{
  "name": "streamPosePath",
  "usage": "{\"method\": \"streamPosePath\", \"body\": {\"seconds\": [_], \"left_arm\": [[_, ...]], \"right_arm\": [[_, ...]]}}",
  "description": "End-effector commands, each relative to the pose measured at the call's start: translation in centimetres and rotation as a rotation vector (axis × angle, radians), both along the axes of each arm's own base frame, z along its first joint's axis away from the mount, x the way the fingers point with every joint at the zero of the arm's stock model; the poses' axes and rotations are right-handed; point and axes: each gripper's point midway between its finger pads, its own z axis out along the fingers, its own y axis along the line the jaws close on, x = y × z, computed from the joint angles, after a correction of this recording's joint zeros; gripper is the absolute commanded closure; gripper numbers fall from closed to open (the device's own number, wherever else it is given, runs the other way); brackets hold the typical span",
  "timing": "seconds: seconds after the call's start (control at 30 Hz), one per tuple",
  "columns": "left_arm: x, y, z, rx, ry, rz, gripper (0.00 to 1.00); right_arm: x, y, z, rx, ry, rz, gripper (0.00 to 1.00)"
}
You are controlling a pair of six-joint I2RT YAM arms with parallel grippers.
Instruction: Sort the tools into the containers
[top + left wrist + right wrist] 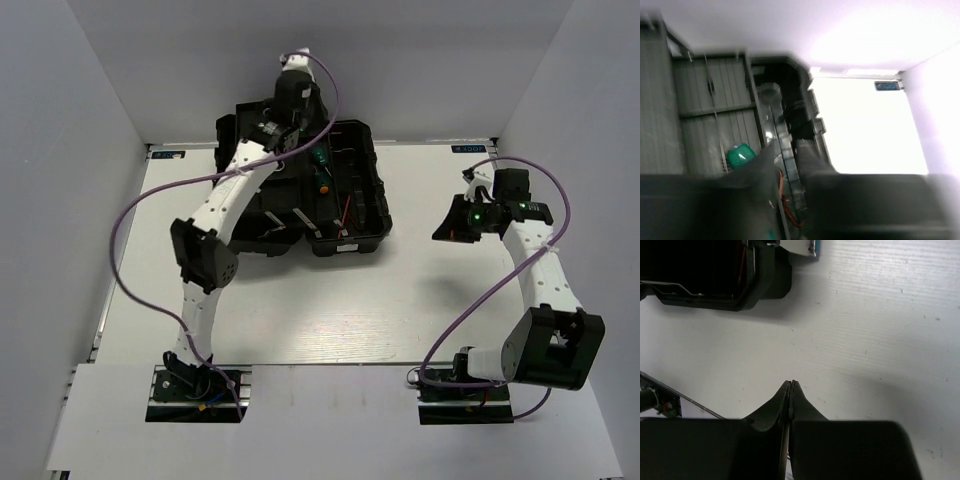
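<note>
top: overhead, whole table point(400, 290) | left wrist: close inside toolbox point(715, 110) | right wrist: low over table; toolbox shared

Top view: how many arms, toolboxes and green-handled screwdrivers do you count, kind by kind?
Arms: 2
Toolbox: 1
Screwdrivers: 2
Total: 5

One black toolbox point(372, 195), two green-handled screwdrivers point(320, 156), possibly two thin hex keys point(303, 221), two robot arms point(225, 200).
</note>
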Motion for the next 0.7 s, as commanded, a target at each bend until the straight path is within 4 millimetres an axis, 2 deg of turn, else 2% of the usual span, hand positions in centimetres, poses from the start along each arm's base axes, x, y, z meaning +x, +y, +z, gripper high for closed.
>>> {"method": "streamPosePath", "body": {"seconds": [0.0, 0.03, 0.07, 0.1, 0.13, 0.17, 0.2, 0.23, 0.27, 0.3, 0.33, 0.37, 0.4, 0.43, 0.47, 0.5, 0.53, 0.57, 0.63, 0.67], "left_arm": [[-4.9, 4.2, 15.5, -0.093, -0.275, 0.004, 0.85], [-5.5, 5.6, 15.9, -0.085, -0.270, 0.030, 1.00], [-6.4, 9.4, 15.6, -0.058, -0.230, 0.121, 1.00], [-7.0, 11.7, 15.2, -0.046, -0.210, 0.177, 1.00], [-7.5, 13.9, 14.7, -0.055, -0.190, 0.235, 1.00], [-7.8, 16.0, 10.5, -0.023, -0.093, 0.277, 1.00], [-9.2, 20.6, 11.9, -0.051, -0.115, 0.367, 0.94], [-9.8, 22.5, 10.7, -0.058, -0.080, 0.405, 0.85], [-10.3, 23.7, 8.6, -0.082, -0.021, 0.419, 0.63], [-10.7, 26.8, 7.7, -0.091, 0.015, 0.478, 0.57], [-11.0, 27.8, 7.0, -0.114, 0.044, 0.493, 0.55], [-11.2, 28.2, 6.1, -0.136, 0.083, 0.476, 0.52], [-11.1, 29.0, 5.1, -0.142, 0.117, 0.477, 0.48], [-11.1, 30.9, 3.6, -0.150, 0.168, 0.502, 0.47], [-10.5, 31.0, 1.8, -0.167, 0.225, 0.476, 0.47], [-10.1, 32.2, 0.8, -0.175, 0.237, 0.476, 0.45], [-10.0, 31.6, -0.8, -0.200, 0.277, 0.414, 0.45], [-9.6, 31.7, -2.1, -0.199, 0.296, 0.388, 0.43], [-9.0, 31.4, -3.7, -0.222, 0.310, 0.309, 0.39], [-8.6, 31.2, -4.0, -0.208, 0.304, 0.276, 0.39]], "right_arm": [[2.5, 0.7, 2.5, 0.019, -0.105, 0.052, 1.00], [3.2, 0.8, 1.9, 0.022, -0.097, 0.060, 1.00], [3.6, 0.9, 2.1, 0.024, -0.105, 0.063, 1.00], [4.5, 1.4, 3.0, 0.021, -0.146, 0.085, 1.00], [5.1, 1.5, 2.1, 0.021, -0.122, 0.093, 1.00], [5.9, 1.9, 2.5, 0.013, -0.142, 0.100, 1.00], [6.4, 2.5, 2.9, 0.014, -0.158, 0.118, 0.92], [7.0, 2.5, 2.4, -0.006, -0.164, 0.147, 0.72], [7.8, 2.7, 2.3, -0.014, -0.169, 0.153, 0.63], [8.1, 3.9, 2.3, -0.013, -0.167, 0.186, 0.58], [8.8, 4.1, 2.9, -0.021, -0.190, 0.197, 0.51], [9.1, 4.3, 2.2, -0.028, -0.171, 0.200, 0.49], [9.5, 4.5, 1.7, -0.032, -0.164, 0.206, 0.49], [10.2, 5.0, 2.6, -0.035, -0.190, 0.217, 0.49], [10.7, 4.9, 1.6, -0.052, -0.163, 0.214, 0.49], [10.9, 5.4, 1.5, -0.053, -0.160, 0.227, 0.49], [11.7, 5.3, 2.6, -0.063, -0.188, 0.224, 0.52], [12.2, 5.4, 1.4, -0.071, -0.162, 0.227, 0.54], [13.0, 5.6, 2.5, -0.084, -0.180, 0.234, 0.58], [13.7, 5.9, 2.4, -0.092, -0.181, 0.244, 0.59]]}}
